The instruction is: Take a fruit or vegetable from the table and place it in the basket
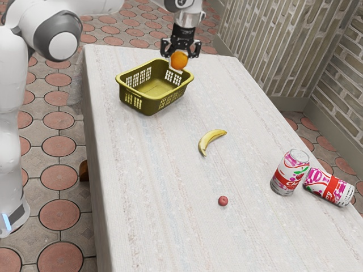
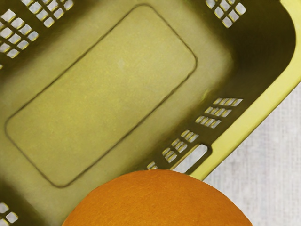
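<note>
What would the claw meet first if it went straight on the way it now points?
Pointing down with the orange held, the claw would probably meet the basket, at its rim or just inside; depth is unclear.

From out here, the orange [image 1: 179, 60] blocks my look at a bit of the basket's [image 1: 150, 106] rim, and the exterior view's edges crop my arm [image 1: 48, 34] at the top and the table [image 1: 153, 198] at the bottom. On my wrist view, the lower edge cuts off the orange, and the basket runs out of frame too. I can't tell what the brown thing [image 1: 84, 171] partly hidden by the tablecloth is.
</note>
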Controlling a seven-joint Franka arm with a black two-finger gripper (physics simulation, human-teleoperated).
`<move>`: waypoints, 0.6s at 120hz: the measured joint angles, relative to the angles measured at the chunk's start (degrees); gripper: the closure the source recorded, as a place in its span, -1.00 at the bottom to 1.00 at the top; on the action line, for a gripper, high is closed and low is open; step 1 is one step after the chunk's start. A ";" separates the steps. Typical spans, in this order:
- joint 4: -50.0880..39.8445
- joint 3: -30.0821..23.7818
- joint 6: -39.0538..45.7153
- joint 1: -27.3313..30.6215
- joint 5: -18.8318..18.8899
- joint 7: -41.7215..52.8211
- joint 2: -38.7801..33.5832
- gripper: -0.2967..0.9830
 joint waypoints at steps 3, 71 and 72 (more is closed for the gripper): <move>-0.08 0.18 -0.05 -0.02 -0.01 0.17 0.00 0.02; -0.41 0.48 -0.56 0.68 -0.04 2.98 -0.43 -0.49; -0.41 0.48 -0.56 0.68 -0.03 3.01 -0.42 -0.49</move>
